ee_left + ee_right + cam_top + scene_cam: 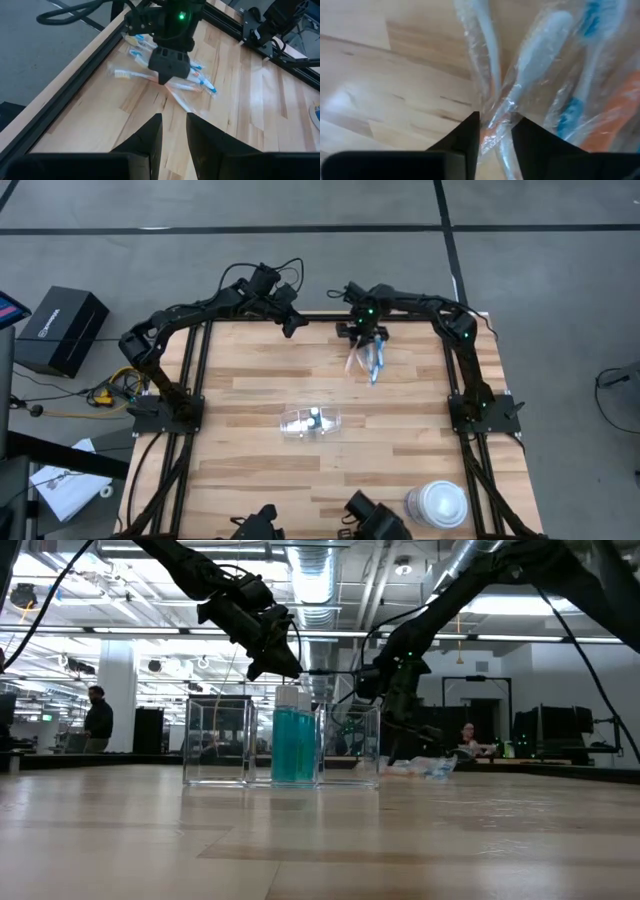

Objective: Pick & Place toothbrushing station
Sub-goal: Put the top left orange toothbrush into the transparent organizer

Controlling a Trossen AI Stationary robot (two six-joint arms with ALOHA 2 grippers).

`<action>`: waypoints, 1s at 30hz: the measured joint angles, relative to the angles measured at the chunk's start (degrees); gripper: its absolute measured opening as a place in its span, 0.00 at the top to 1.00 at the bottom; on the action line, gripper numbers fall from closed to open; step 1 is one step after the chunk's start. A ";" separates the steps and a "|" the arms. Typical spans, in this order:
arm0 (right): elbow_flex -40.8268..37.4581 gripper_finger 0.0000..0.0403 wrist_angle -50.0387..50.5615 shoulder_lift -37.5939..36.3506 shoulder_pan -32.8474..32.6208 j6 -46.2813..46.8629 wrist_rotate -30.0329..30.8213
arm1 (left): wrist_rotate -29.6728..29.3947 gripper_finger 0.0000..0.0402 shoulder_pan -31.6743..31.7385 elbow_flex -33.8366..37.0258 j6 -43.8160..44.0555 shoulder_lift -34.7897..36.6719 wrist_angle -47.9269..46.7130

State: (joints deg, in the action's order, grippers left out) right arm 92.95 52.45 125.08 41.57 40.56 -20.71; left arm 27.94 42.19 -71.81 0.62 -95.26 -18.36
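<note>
Closing on a clear-wrapped blue, white and orange toothbrush (495, 120), the right gripper (368, 338) sits at twelve o'clock. The left gripper (291, 323) waits at eleven o'clock, fingers (145, 137) slightly apart.

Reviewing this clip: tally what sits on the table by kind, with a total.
Clear plastic cup, with blue-green tubes inside: 1
Pile of wrapped toothbrushes, single brushes too overlapped to count: 1
White lidded container: 1
Total: 3
The right gripper is down at the pile; the left gripper hangs nearby.

Toothbrushes (366, 362) at table's (250, 470) far edge, cup (310, 421) mid-table
</note>
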 joint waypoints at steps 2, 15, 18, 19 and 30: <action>0.00 0.81 -0.17 0.00 0.34 0.00 -0.01 | 0.00 0.80 0.00 0.02 0.00 0.00 0.01; 8.25 0.98 3.28 -0.11 0.88 -4.70 2.72 | 0.00 0.80 0.00 0.02 0.02 0.00 0.02; 11.74 0.98 4.51 -0.11 0.78 -5.88 3.14 | 0.00 0.80 0.00 0.02 0.03 0.00 0.12; 13.22 0.98 4.63 -0.11 0.57 -6.28 3.72 | 0.00 0.80 0.00 0.02 0.04 0.00 0.21; 33.70 0.99 1.36 -0.21 -0.93 -10.75 7.74 | 6.16 0.80 2.78 0.04 10.34 0.16 7.56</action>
State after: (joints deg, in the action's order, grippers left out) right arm 126.65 53.81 124.87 40.64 29.80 -12.97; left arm 34.11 44.98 -71.77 10.97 -95.10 -10.80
